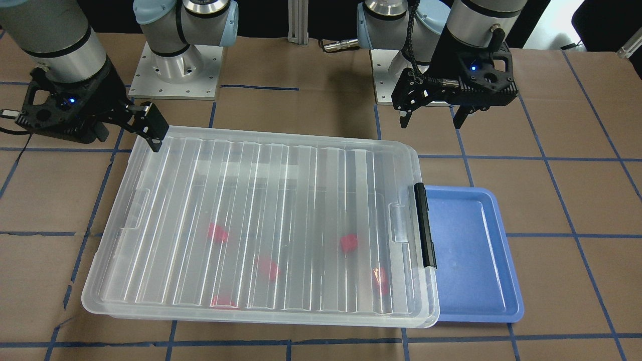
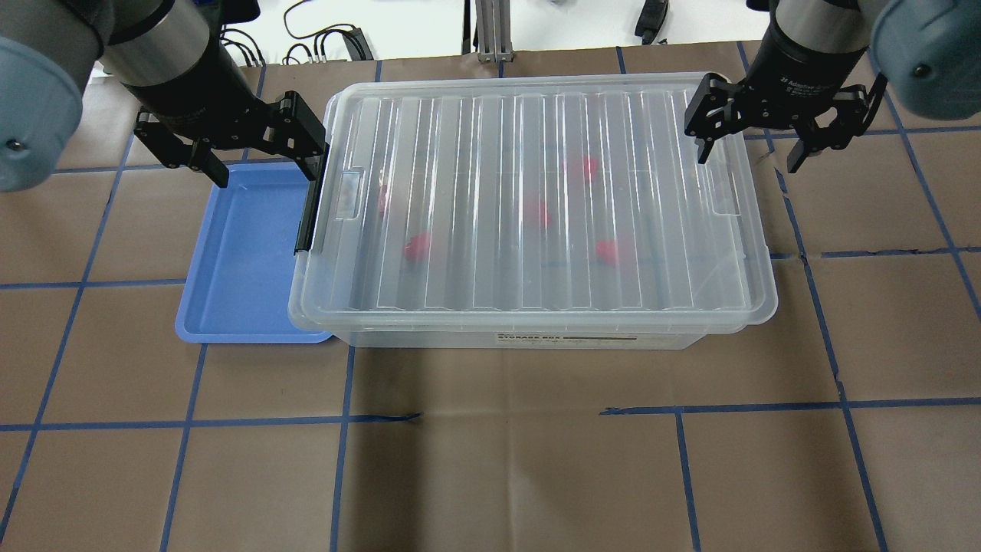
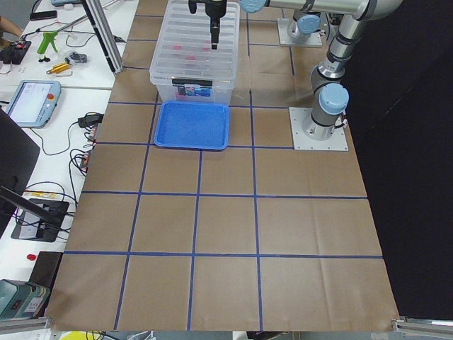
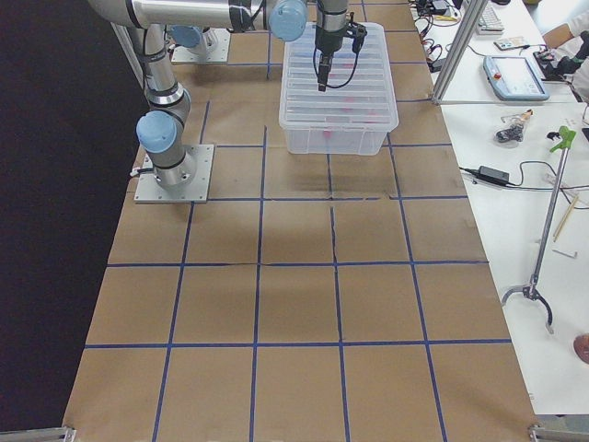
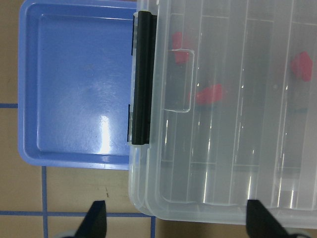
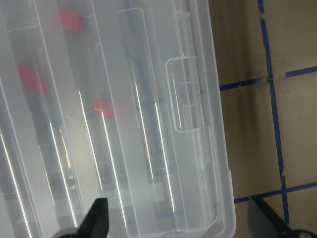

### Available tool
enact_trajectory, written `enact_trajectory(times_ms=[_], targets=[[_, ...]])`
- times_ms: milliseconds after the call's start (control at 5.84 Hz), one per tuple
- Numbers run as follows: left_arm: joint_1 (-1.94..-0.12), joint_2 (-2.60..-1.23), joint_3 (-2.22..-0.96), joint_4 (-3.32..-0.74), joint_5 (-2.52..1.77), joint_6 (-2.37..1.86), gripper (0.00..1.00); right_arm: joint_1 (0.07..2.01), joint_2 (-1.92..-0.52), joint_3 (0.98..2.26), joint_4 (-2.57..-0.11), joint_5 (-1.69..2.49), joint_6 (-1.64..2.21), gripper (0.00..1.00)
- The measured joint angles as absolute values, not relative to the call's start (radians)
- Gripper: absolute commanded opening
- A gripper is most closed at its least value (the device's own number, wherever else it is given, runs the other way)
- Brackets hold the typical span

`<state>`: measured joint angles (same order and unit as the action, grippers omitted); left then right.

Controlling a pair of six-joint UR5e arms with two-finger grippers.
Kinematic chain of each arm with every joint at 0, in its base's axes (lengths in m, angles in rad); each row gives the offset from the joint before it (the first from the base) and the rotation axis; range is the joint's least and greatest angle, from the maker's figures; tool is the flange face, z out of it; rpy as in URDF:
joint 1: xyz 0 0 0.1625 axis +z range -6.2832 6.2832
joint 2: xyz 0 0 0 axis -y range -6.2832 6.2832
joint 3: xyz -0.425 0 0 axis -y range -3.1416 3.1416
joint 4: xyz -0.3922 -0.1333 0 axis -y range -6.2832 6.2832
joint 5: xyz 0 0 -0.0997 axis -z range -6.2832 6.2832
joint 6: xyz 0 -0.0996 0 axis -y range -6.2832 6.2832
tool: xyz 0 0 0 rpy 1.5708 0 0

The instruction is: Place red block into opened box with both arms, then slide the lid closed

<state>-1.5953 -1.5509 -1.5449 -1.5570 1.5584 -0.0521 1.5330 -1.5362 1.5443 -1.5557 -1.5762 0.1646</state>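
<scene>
The clear box [image 2: 536, 337] stands mid-table with its ribbed lid [image 2: 475, 153] lying flat over the whole top. Several red blocks [image 2: 416, 247] show blurred through the lid, inside the box. A black latch bar [image 5: 142, 79] runs along the short end beside the blue tray. Above that end's far corner my left gripper [image 2: 264, 170] hovers open and holds nothing. Over the opposite short end's far corner my right gripper [image 2: 747, 161] is also open and empty. In each wrist view the fingertips [image 5: 96, 218] [image 6: 96, 218] sit wide apart at the bottom edge.
An empty blue tray [image 2: 245, 261] lies against the box's latch end, partly tucked under it. The two arm bases [image 1: 175, 65] stand behind the box. Benches with tools and cables [image 3: 49, 64] run along the table's side opposite the arm bases.
</scene>
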Motion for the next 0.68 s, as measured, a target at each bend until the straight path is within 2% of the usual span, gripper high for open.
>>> enact_trajectory(times_ms=[685], targets=[[-1.595,-1.551,-1.545,-1.557,1.559,-0.052,1.00,1.543,-1.567,1.511,-1.510,-1.566,0.187,1.00]])
